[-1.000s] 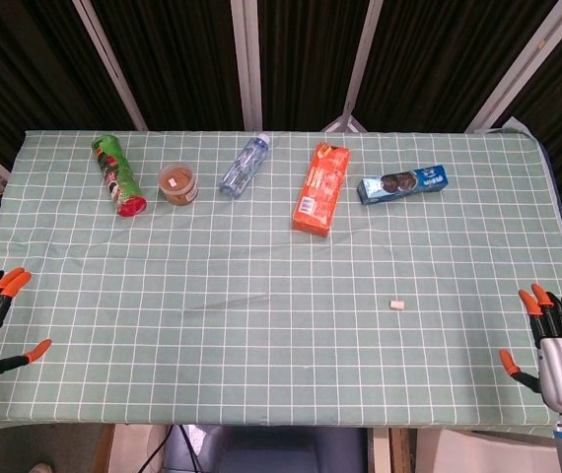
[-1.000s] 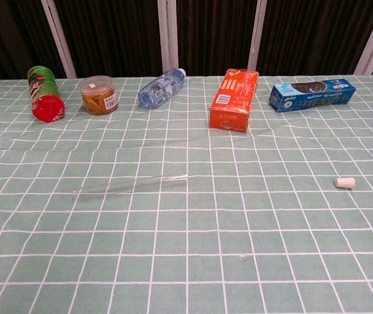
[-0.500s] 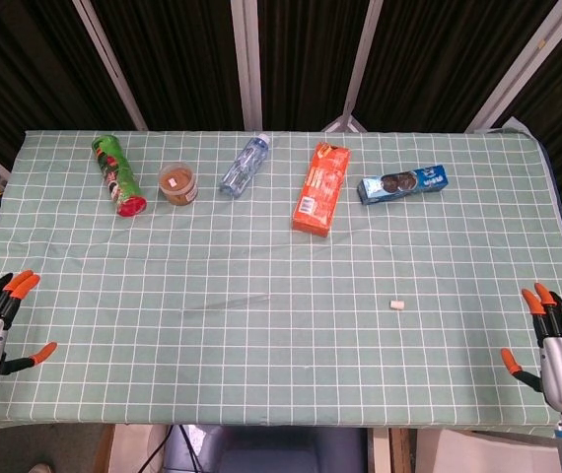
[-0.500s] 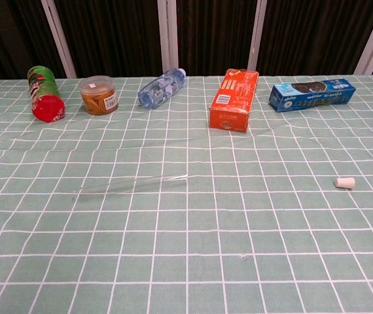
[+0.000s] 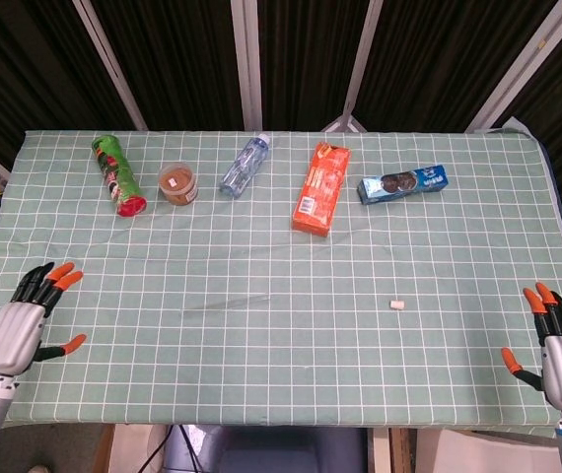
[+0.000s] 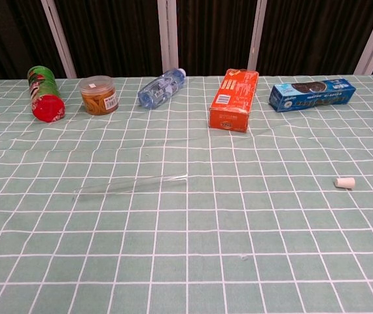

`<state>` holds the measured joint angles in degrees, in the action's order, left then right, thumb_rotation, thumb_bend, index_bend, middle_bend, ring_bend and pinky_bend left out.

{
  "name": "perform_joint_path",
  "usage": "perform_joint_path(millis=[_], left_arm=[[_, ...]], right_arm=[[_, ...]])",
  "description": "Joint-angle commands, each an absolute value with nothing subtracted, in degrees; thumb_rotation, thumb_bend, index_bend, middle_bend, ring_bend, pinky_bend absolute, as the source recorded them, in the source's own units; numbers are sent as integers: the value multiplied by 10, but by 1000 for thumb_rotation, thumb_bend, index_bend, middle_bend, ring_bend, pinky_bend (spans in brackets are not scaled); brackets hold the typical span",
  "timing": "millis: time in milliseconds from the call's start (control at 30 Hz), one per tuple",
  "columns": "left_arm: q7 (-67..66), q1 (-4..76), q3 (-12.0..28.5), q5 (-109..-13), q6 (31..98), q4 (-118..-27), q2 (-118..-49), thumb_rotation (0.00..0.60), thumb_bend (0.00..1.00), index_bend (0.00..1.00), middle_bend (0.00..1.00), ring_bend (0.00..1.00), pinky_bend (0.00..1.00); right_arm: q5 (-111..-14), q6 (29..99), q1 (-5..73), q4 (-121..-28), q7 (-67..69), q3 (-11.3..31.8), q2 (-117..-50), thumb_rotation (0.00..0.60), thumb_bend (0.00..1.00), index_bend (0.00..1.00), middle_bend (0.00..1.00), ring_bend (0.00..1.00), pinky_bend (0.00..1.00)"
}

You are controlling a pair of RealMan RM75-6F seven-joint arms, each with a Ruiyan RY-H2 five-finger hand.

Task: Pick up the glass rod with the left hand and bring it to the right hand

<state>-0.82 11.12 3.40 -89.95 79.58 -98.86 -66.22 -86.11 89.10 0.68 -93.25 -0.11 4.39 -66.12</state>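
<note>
Your left robot hand point(image 5: 22, 325) hovers over the near left edge of the tabletop point(image 5: 458, 256) with its fingers spread wide and nothing in them, and your right robot hand point(image 5: 561, 345) sits just as open and empty at the near right corner. The glass rod point(image 5: 225, 303) lies flat on the checked cloth, well to the right of the left robot hand and slightly farther out, untouched. Beyond it, along the far side, lie a chip can point(image 5: 117, 174), a small jar point(image 5: 177, 183), a water bottle point(image 5: 245, 166), an orange box point(image 5: 321, 187) and a blue cookie pack point(image 5: 402, 183).

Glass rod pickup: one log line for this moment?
phase: approach | left hand: open, over table's left edge | right hand: open | rod: flat on table, untouched
</note>
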Motion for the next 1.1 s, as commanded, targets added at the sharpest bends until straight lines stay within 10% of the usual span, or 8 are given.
perform_joint_path(millis=[33, 1100], left_arm=[[-62, 153, 59, -876, 747, -1013, -682, 600, 266, 189, 125, 0, 0], [-506, 356, 167, -510, 722, -935, -1065, 600, 366, 380, 345, 28, 0]], right_arm=[[-861, 891, 7, -933, 0, 44, -661, 600, 315, 0, 0, 0, 0], [-861, 882, 11, -936, 34, 44, -654, 600, 313, 0, 0, 0, 0]])
